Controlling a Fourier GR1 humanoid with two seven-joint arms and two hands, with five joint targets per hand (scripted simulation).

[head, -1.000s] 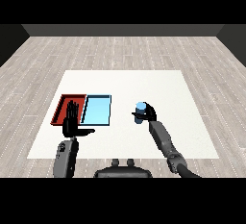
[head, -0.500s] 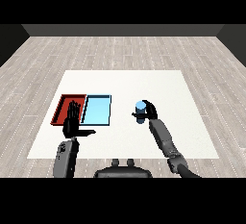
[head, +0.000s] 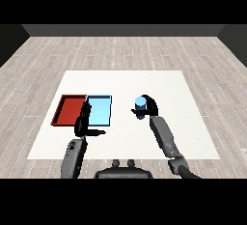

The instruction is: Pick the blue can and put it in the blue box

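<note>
only your left hand has shifted right this past second: your right hand (head: 148,105) stays curled round the blue can (head: 140,106), right of the light blue tray (head: 99,111). your left hand (head: 83,120) keeps its fingers straight and apart, so the carry over hasn't begun.

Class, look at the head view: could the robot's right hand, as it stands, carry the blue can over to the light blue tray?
Probably yes. The right hand is curled round the small blue can, and bare white table separates it from the light blue tray; the open left hand overlaps the tray's near-left edge.

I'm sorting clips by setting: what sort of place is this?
Probably a bare test room set up for tabletop sorting: a white table on a pale plank floor, with only a red tray, a light blue tray and a blue can held in the right hand.
</note>
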